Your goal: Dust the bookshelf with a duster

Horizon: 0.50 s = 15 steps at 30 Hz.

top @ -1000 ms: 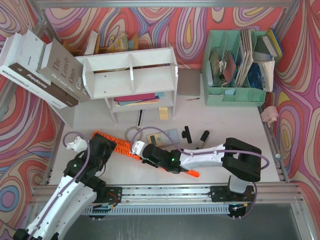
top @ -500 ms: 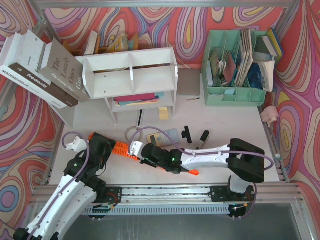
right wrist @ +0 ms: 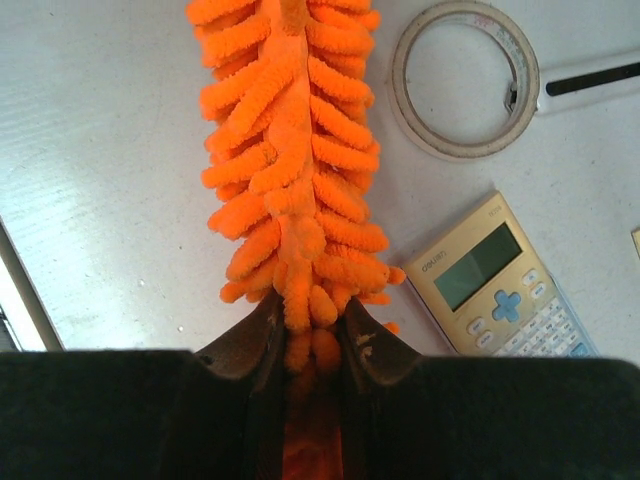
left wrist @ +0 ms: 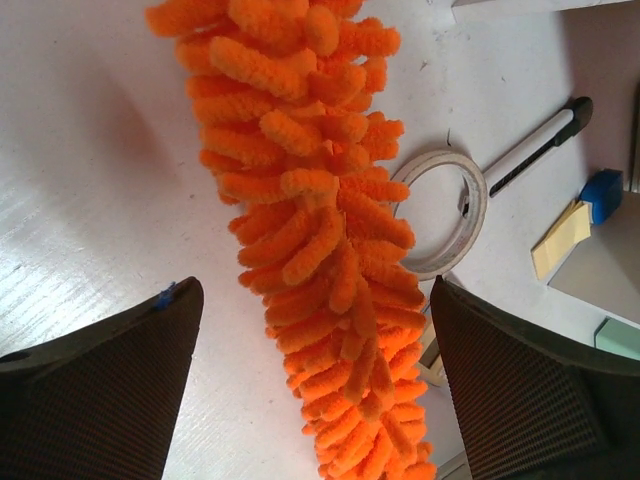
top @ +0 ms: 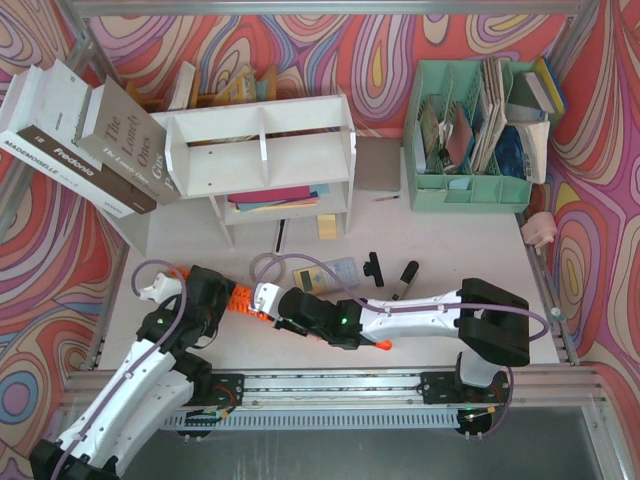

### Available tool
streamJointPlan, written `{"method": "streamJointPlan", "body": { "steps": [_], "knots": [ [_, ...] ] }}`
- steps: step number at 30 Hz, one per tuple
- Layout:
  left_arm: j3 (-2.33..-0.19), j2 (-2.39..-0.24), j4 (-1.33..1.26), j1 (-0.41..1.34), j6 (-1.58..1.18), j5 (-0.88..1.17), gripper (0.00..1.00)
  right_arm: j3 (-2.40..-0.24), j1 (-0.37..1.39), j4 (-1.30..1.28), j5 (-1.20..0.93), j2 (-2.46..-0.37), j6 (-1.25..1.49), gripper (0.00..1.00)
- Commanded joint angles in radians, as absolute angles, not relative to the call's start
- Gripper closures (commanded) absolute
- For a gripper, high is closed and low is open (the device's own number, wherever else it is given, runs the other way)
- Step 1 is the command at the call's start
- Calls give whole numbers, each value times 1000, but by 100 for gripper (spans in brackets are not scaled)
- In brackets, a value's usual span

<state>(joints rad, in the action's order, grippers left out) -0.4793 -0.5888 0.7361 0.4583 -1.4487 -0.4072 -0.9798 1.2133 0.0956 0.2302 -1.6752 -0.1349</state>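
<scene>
The white bookshelf (top: 260,160) stands at the back of the table, left of centre. The orange fluffy duster (top: 241,299) lies low over the near table between my two grippers. My right gripper (top: 270,299) is shut on the duster (right wrist: 290,150) where the fluff meets the handle; the jaws (right wrist: 305,335) pinch it. The orange handle end (top: 381,344) sticks out under the right arm. My left gripper (top: 208,292) is open, and its fingers (left wrist: 100,385) stand wide apart on both sides of the duster's fluffy head (left wrist: 310,200) without touching it.
A tape ring (right wrist: 465,80) and a calculator (right wrist: 500,285) lie just beyond the duster. Black markers (top: 405,275) lie mid-table. A mint green organizer (top: 470,190) stands back right. Big books (top: 80,140) lean at back left.
My left gripper has moved in over the duster's fluffy tip, so less orange shows. My right gripper, with the duster, has shifted slightly left.
</scene>
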Motion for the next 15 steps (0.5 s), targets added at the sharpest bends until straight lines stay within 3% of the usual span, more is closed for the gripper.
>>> {"method": "streamJointPlan", "body": {
  "steps": [1,6,15],
  "knots": [
    [-451,-611,703,457,-1463,-397,14,-1027,1234,146,255,-1640,-140,100],
    [-435,-648,678,454,-1463,-383,16,-1045,1250,147,263,-1639,-138,100],
    [-423,-655,664,448,-1451,-371,32,-1046,1264,162,261,-1639,-140,100]
  ]
}}
